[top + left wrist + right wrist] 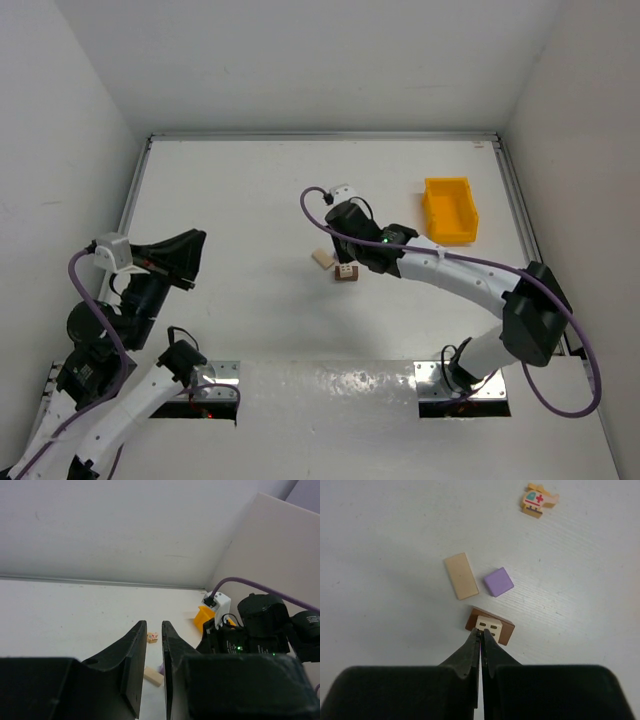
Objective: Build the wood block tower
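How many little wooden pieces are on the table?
5: tan slab, purple cube beside it, brown block by the right gripper, pale block on the brown one, helicopter piece farther off. Others may be hidden.

No words, brand names or numbers can be read in any view. The only sign is a small red cross (540, 497) painted on the side of a tan helicopter-shaped wooden piece (536, 506), which lies beyond the purple block (498, 581) and to its right. Just on the near side of the purple block, the dark brown block (506, 630) carries a separate pale block with small dark rectangles and no lettering.
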You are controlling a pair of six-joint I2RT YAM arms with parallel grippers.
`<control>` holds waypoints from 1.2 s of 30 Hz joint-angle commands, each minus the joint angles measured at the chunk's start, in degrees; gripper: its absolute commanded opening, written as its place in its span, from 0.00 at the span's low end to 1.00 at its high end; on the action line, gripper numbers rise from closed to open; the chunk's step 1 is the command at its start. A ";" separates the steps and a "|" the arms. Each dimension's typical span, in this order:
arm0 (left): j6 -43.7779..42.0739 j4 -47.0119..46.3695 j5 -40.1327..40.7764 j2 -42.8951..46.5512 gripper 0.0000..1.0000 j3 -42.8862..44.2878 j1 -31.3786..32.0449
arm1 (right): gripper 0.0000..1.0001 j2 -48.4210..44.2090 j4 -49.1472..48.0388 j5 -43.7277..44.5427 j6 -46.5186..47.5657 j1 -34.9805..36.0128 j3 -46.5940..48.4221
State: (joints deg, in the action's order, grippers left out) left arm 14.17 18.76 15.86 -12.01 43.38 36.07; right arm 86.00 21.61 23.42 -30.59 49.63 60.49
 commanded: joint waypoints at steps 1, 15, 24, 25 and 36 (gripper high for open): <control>-0.46 -0.66 1.10 -1.52 0.16 -0.40 0.58 | 0.00 0.83 1.68 -5.46 13.51 -0.58 3.66; -0.55 -1.19 -0.12 -5.83 0.14 -0.84 -5.31 | 0.00 -0.30 -2.00 -21.67 14.33 -0.15 -5.20; -0.55 -1.45 -1.62 -7.59 0.14 -0.84 -9.70 | 0.00 1.37 -6.04 -19.39 14.24 0.30 -8.71; -0.46 -1.45 -1.79 -7.68 0.14 -0.92 -9.71 | 0.00 1.37 -6.57 -19.20 14.07 0.30 -8.98; -0.64 -1.63 -2.41 -8.73 0.14 -1.01 -10.94 | 0.00 8.13 -7.55 -13.76 15.38 0.30 -1.61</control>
State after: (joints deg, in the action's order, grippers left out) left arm 13.98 18.70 14.13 -20.27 42.61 25.89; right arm 92.16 15.09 6.52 -16.43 49.65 54.46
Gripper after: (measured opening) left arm 0.138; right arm 0.001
